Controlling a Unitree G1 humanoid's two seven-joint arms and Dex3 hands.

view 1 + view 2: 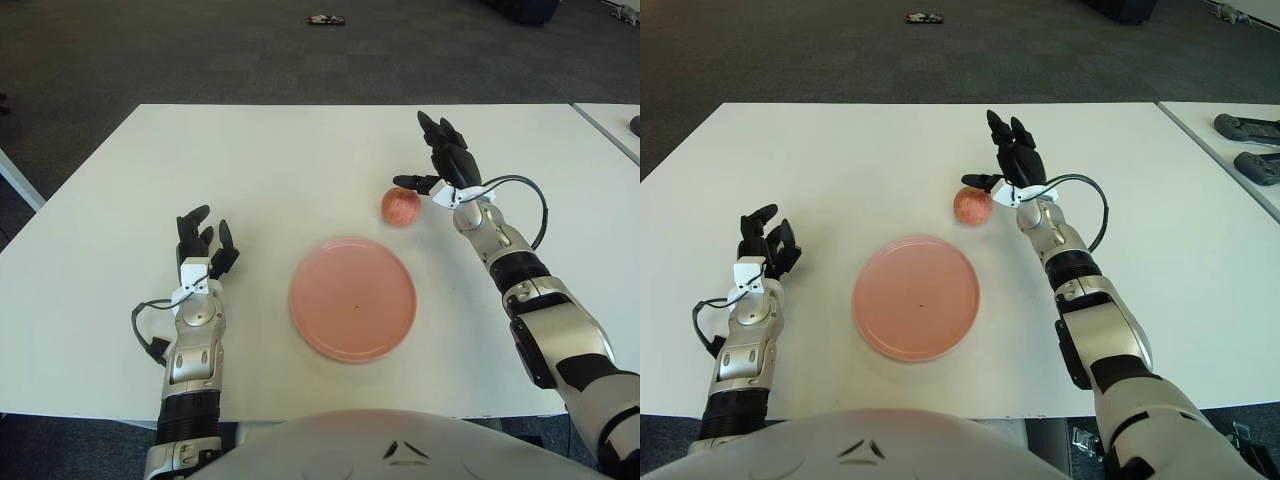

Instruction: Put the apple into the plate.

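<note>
One bare plate (pixel 352 297), apple (pixel 400 206) outside.

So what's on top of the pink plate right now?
Nothing: the pink plate is bare. The apple sits on the table beyond its far right edge, beside the open right hand. Whatever lies under the plate is covered.

White table (pixel 300 150) on dark grey carpet (pixel 200 50); second white table (pixel 1230 170) at right.

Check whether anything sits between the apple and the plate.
Nothing visible does: only bare white table separates the apple from the plate. The right hand, fingers spread, is beside the apple; the left hand shows left of the plate.
</note>
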